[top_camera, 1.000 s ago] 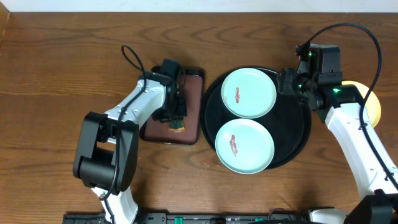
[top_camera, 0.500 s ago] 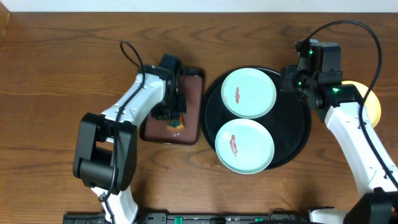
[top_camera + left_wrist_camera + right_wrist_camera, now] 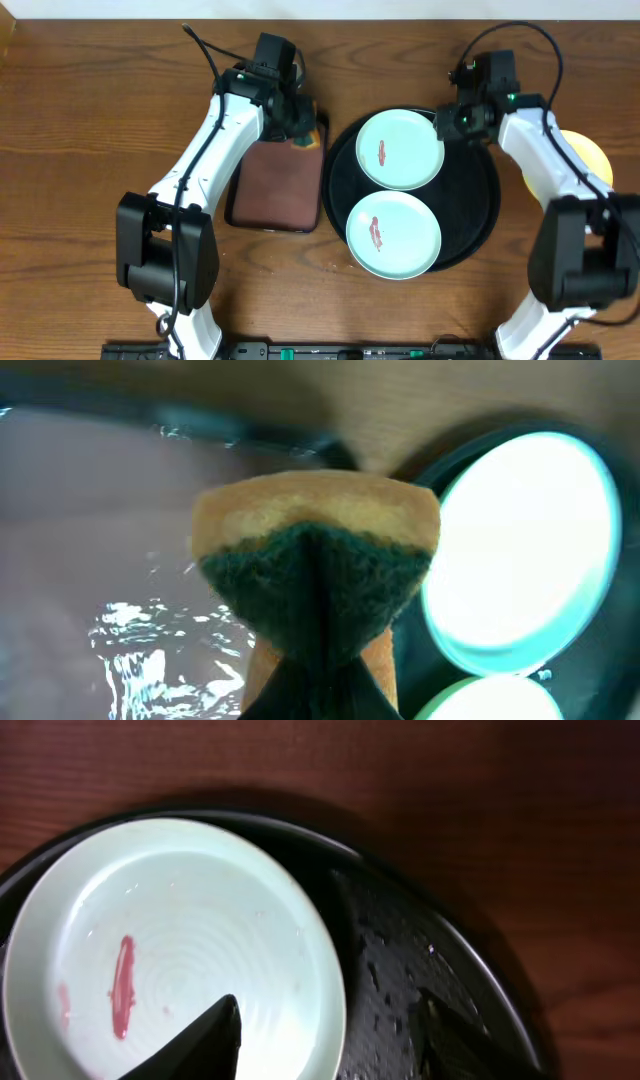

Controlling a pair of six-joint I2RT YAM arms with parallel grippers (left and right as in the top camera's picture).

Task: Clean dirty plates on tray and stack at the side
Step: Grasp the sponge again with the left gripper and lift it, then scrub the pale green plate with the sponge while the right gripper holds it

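Two pale mint-green plates lie on the round black tray (image 3: 480,205): a far one (image 3: 400,150) and a near one (image 3: 393,235), each with a red-brown smear. A pale yellow plate (image 3: 590,160) lies on the table right of the tray, partly hidden by my right arm. My left gripper (image 3: 303,135) is shut on a sponge (image 3: 315,575) with a green scrub face, above the brown tray's far right corner. My right gripper (image 3: 325,1020) is open astride the far plate's right rim (image 3: 180,950), one finger over the plate and one over the wet tray (image 3: 420,970).
A rectangular brown tray with a black rim (image 3: 278,185) lies left of the black tray; its wet surface (image 3: 90,550) shows in the left wrist view. Bare wooden table surrounds both trays.
My left gripper lifted the sponge off the brown tray and moved it far and right toward the black tray. My right gripper moved left over the far plate's right rim.
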